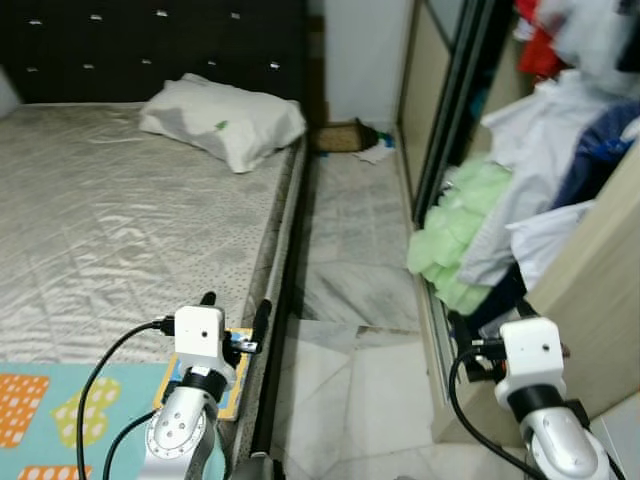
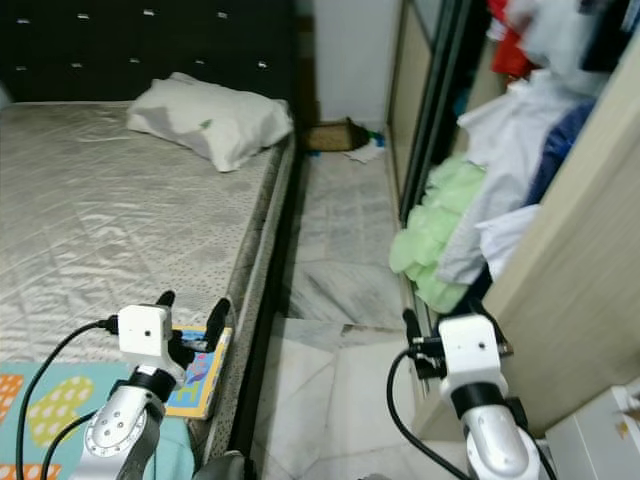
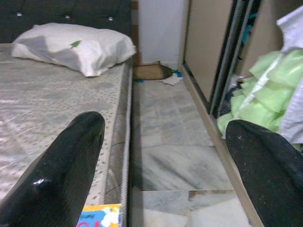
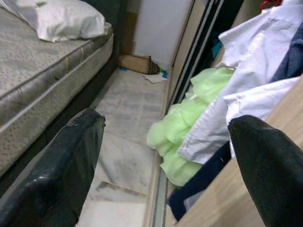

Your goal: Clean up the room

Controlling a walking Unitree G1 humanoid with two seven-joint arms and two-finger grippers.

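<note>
Hanging clothes spill beside bare mattress.

Grey quilted mattress, white pillow with a small green mark, black tufted headboard, grey-veined marble floor, lime green garment beside white shirts, red cloth above, teal play mat with orange and yellow shapes.

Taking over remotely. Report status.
Left pincer open above bed edge. Right pincer open, facing clothes spilling from wardrobe. Clutter at aisle's far end.
</note>
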